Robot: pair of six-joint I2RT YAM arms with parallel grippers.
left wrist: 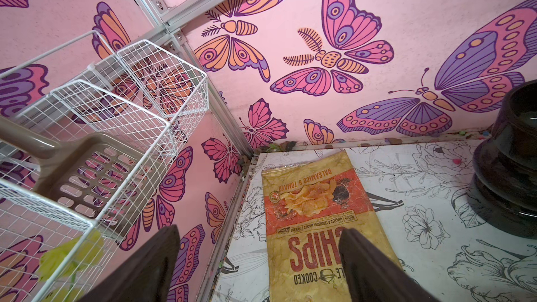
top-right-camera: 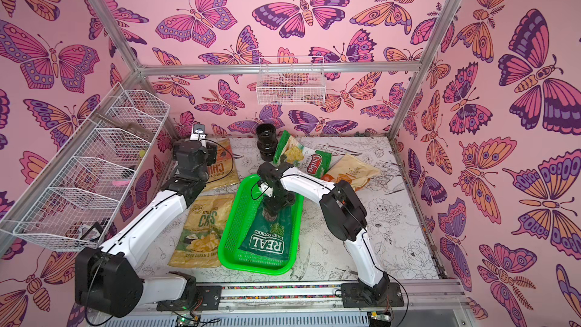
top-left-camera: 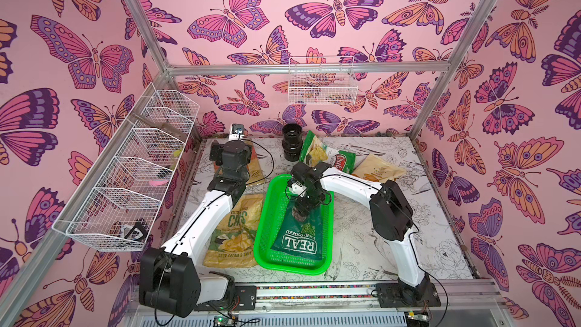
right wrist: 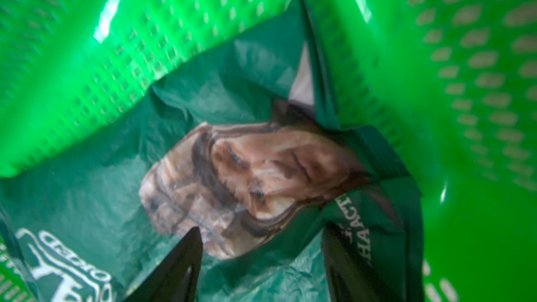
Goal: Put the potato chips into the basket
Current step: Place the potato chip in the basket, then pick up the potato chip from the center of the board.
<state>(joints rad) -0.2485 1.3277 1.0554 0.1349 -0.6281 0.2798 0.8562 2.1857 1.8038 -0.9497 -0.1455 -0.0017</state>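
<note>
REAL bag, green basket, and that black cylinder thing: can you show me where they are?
REAL bag [top-left-camera: 298, 243]: in a top view, on its white logo.
Basket [top-left-camera: 273, 210]: in a top view, on bare mesh floor.
Black cylinder [top-left-camera: 291, 143]: in a top view, on its ribbed side.

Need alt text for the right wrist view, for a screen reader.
A crumpled dark green chip bag lies in the bright green basket, seen close and blurred. The right gripper is over it, open, its two black fingers apart.
</note>
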